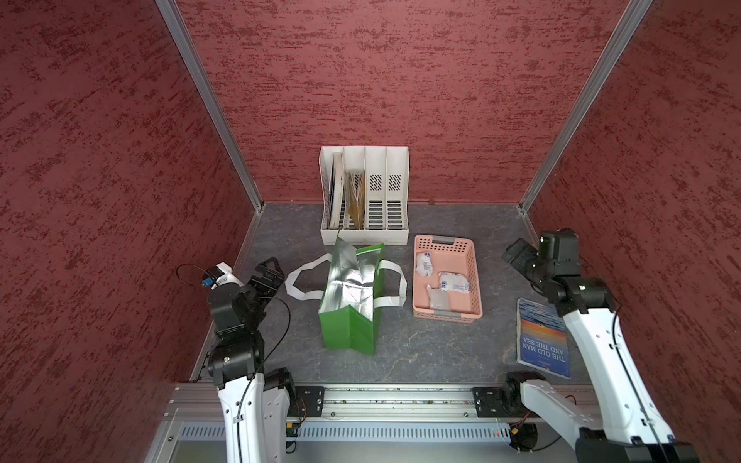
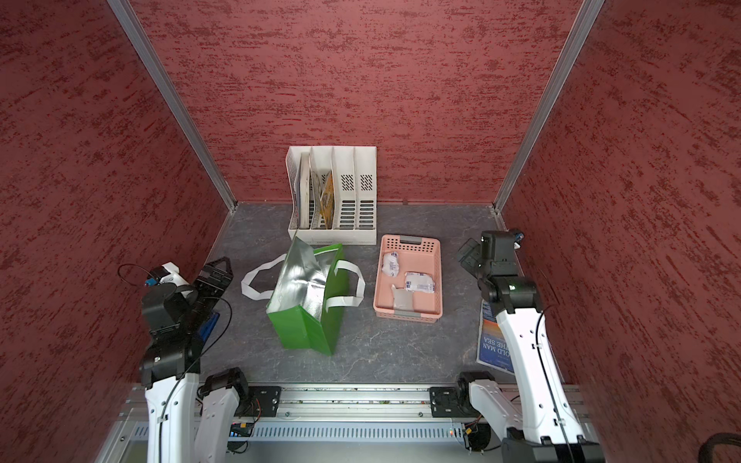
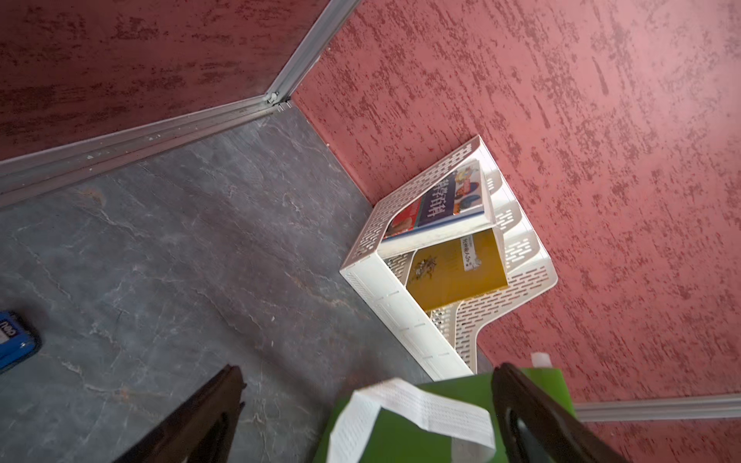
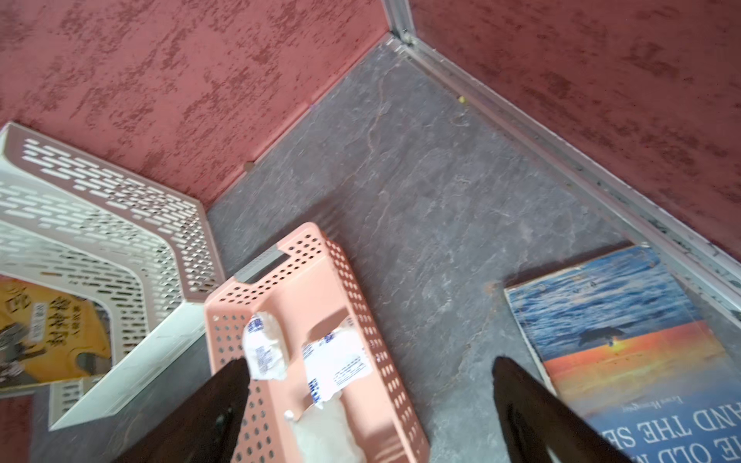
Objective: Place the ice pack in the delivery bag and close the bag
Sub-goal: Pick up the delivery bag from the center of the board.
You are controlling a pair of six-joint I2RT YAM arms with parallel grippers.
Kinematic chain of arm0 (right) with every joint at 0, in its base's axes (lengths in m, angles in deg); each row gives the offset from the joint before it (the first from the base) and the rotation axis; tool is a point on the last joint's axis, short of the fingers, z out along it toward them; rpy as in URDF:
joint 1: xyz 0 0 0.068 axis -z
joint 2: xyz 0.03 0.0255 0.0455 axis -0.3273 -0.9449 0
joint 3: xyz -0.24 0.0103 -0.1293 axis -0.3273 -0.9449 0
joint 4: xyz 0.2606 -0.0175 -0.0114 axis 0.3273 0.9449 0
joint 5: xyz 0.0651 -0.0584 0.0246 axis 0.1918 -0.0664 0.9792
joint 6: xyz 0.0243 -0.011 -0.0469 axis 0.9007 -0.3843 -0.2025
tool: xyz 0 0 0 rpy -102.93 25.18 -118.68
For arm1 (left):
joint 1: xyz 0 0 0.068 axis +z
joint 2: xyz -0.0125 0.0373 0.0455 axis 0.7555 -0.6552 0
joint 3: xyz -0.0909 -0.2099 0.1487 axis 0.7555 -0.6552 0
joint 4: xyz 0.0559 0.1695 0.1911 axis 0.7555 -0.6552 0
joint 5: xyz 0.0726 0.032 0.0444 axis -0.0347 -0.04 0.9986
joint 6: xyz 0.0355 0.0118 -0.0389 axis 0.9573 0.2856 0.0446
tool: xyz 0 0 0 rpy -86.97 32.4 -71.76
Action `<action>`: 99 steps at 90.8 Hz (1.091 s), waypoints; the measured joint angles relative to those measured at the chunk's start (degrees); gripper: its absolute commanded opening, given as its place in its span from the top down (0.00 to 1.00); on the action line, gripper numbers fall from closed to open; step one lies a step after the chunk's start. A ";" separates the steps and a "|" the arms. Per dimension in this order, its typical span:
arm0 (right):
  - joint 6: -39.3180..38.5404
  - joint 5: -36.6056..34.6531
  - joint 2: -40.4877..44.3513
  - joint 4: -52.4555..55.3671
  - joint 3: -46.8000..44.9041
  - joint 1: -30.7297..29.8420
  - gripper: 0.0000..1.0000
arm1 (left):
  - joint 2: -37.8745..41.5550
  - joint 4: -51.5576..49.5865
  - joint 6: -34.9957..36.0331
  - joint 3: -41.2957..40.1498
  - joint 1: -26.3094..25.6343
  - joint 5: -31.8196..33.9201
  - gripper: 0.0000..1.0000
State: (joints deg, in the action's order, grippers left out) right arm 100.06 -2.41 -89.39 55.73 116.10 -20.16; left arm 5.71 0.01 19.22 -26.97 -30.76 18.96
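The green delivery bag (image 1: 353, 332) (image 2: 304, 334) stands mid-table, its mouth open on the silver lining and its white handles (image 1: 304, 280) flopped to both sides. Three white ice packs (image 1: 454, 283) (image 2: 420, 282) (image 4: 337, 362) lie in the pink basket (image 1: 477, 280) (image 2: 439, 280) (image 4: 304, 248) right of the bag. My left gripper (image 1: 268, 271) (image 2: 216, 270) (image 3: 367, 373) hangs open left of the bag, above a handle loop (image 3: 421, 405) and apart from it. My right gripper (image 1: 517, 254) (image 2: 469, 256) (image 4: 369, 362) is open and empty, raised just right of the basket.
A white file holder (image 1: 365, 192) (image 2: 333, 192) (image 3: 401, 304) with books stands against the back wall. A blue book (image 1: 541, 336) (image 2: 491, 344) (image 4: 625, 320) lies under the right arm. A small blue object (image 2: 208, 324) (image 3: 12, 340) sits below the left arm. Red walls close three sides.
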 measured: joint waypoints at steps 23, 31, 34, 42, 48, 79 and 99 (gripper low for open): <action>-4.02 10.58 -18.32 3.80 16.59 -10.80 0.02 | -10.88 -10.71 7.80 18.01 -5.99 -4.15 0.02; -4.98 12.74 -23.93 3.91 19.26 -14.84 0.05 | -15.91 -13.66 10.49 21.62 -12.70 -4.09 0.01; -5.25 13.33 -25.92 3.98 19.74 -16.28 0.05 | -17.38 -14.56 11.39 22.56 -15.32 -3.72 0.01; -5.64 14.23 -30.71 4.04 19.93 -19.08 0.07 | -21.46 -17.09 13.66 24.98 -22.27 -2.34 0.00; -5.79 14.93 -34.03 3.91 19.82 -20.37 0.09 | -23.89 -18.40 15.17 26.14 -26.45 -0.92 0.00; -8.68 14.58 -45.16 2.67 19.28 -21.79 0.23 | -30.36 -23.87 17.57 27.06 -34.49 10.10 0.00; -10.73 13.00 -49.55 2.14 19.41 -21.90 0.25 | -32.85 -24.20 17.31 27.36 -38.51 11.04 0.02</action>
State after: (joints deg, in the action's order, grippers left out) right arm 89.32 10.60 -138.94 57.87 135.51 -42.06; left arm -27.14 -24.19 36.53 0.40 -69.27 30.00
